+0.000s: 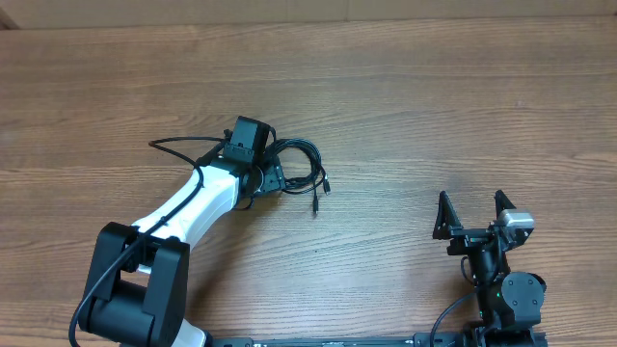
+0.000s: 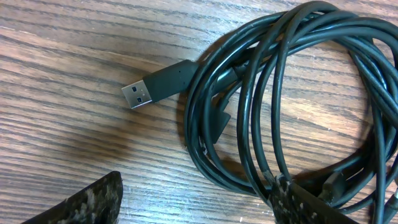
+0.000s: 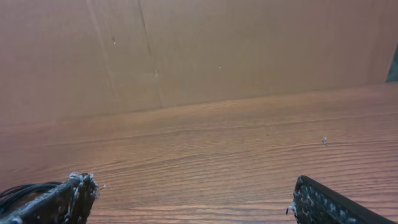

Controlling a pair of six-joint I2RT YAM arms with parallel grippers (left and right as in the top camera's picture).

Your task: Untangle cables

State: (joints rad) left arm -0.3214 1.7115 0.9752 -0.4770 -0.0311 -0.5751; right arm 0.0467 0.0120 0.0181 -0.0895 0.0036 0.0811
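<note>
Overhead shows the cables (image 1: 301, 166) bundled in a small loose coil near the middle of the bench (image 1: 434, 87). Two plug tips lie free at the coil's lower right. The left hand (image 2: 199, 202) is down at the coil's left edge, mostly hidden from above by its own wrist camera.

From the left wrist view the hand is fairly wide and holds nothing. One finger (image 2: 93, 199) sits over bare wood. The other touches or overlaps the lowest strands of the coil, though I cannot tell whether it presses on them. A USB plug (image 2: 152, 87) pokes out of the left side of the coil, flat on the bench and pointing away from the loops. The right hand (image 1: 472, 214) is spread at its widest, empty, well apart from the cables and facing away from them across bare bench.

The step in hand looks like choosing a first hold on the bundle. To do it well, I would go for a free end and not the mass. The left hand should shift toward the USB plug or the strand just behind it, so the jaws close on one cord only. Closing where it stands would likely catch several loops and drag the whole coil. Bring the right hand across to pin the coil, then draw the plug end outward, low and slowly, watching for loops that tighten.
</note>
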